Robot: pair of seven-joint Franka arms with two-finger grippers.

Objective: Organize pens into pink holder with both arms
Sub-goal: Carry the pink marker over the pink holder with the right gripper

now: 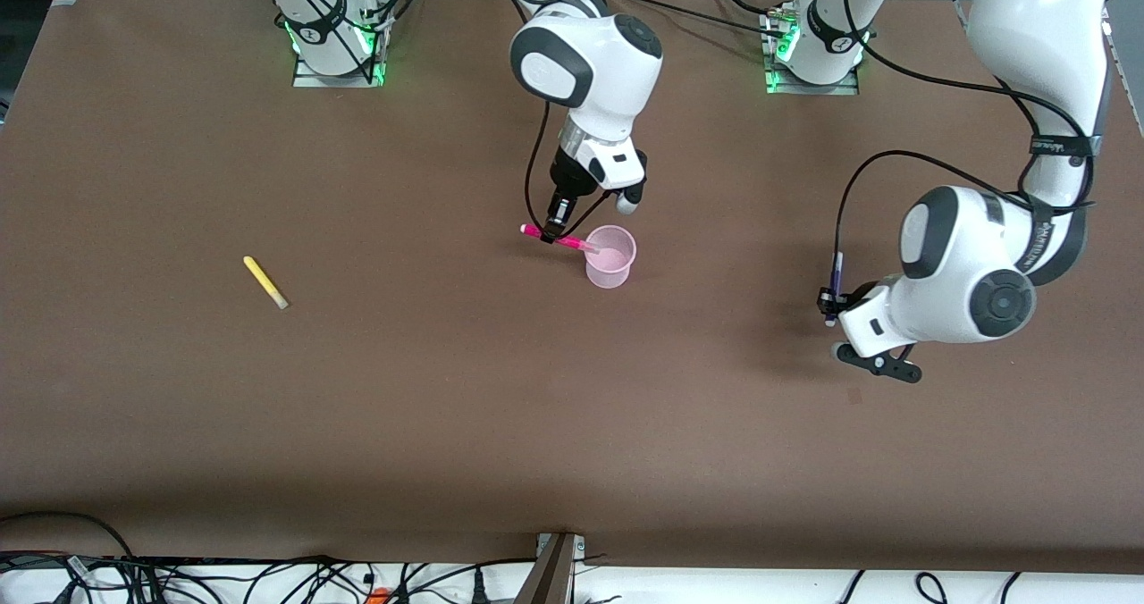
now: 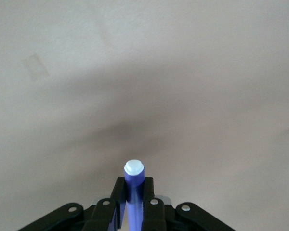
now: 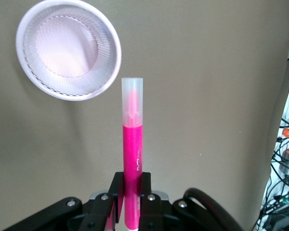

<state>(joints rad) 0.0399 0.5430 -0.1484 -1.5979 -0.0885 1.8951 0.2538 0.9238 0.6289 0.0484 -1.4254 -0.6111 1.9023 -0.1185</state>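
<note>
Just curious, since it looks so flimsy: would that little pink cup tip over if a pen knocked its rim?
Probably. The pink holder looks thin, translucent and empty, so likely light. It stands free on the table, so the magenta pen in the right gripper might slide or topple it.

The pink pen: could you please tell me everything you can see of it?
The pink pen is a slim magenta marker with a clear, pale cap, plastic by its look. The right pincer is shut on its barrel and holds it tilted in the air, cap end at the rim of the empty holder.
</note>
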